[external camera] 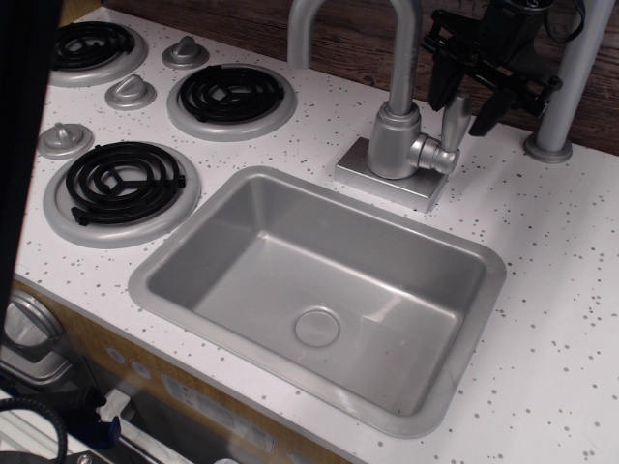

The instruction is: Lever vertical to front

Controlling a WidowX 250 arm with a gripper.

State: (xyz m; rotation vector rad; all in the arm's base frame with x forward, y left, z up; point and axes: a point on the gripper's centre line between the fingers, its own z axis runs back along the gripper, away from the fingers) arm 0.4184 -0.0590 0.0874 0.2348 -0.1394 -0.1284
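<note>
Nearest lies the grey sink basin (319, 290), set into the white speckled counter (551, 319), its round drain (317, 327) towards the near side; to the left sit black coil burners (123, 184) with conical silver knobs (65, 138) between them; a dark blurred band (19, 126) covers the left edge of the view. Beyond the basin's far rim stands the faucet (397, 140) on its square base, its curved spout rising out of the top of the picture; the lever (451, 130) juts from the right side of the faucet body, its paddle standing upright. The black gripper (471, 97) hangs at the paddle's top, fingers (443, 85) spread apart, one on either side of it; whether they touch it cannot be told. Right of it rises a grey post (566, 87).
</note>
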